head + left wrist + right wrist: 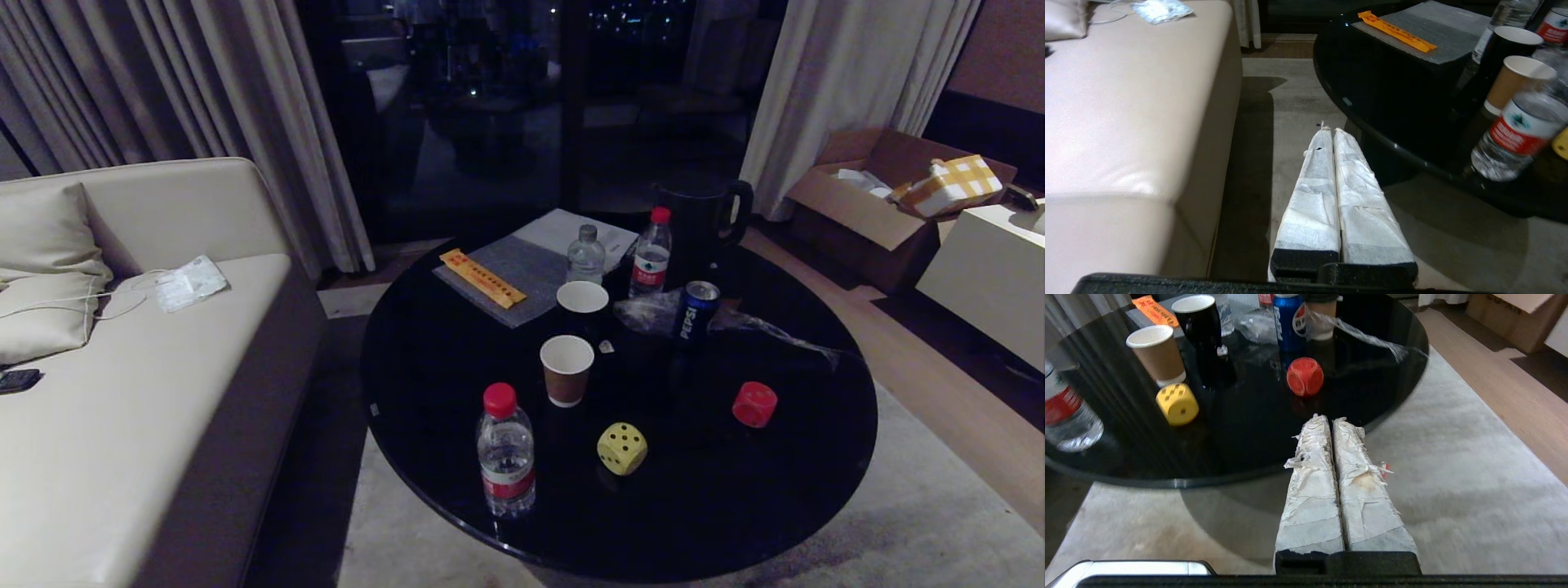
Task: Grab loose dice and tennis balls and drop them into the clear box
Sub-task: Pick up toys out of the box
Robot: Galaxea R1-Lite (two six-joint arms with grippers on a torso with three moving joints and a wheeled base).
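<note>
Round black table (424, 367) in front of robot, sofa (122, 408) on its left, cardboard box (865, 204) far right. Yellow die (622, 448) near the table's front edge, upright, pips showing; red die (754, 404) to its right, well apart, in front of the Pepsi can (696, 310). Water bottle (505, 451) left of yellow die, brown paper cup (566, 369) behind it, black cup (582, 306) further back. No tennis balls or clear box visible. Left gripper (1329, 130) hangs over the rug between sofa and table, fingers pressed together, holding nothing. Right gripper (1329, 418) sits at the table's near edge, just short of the red die, fingers also pressed together, empty. Neither arm appears in the head view.
</note>
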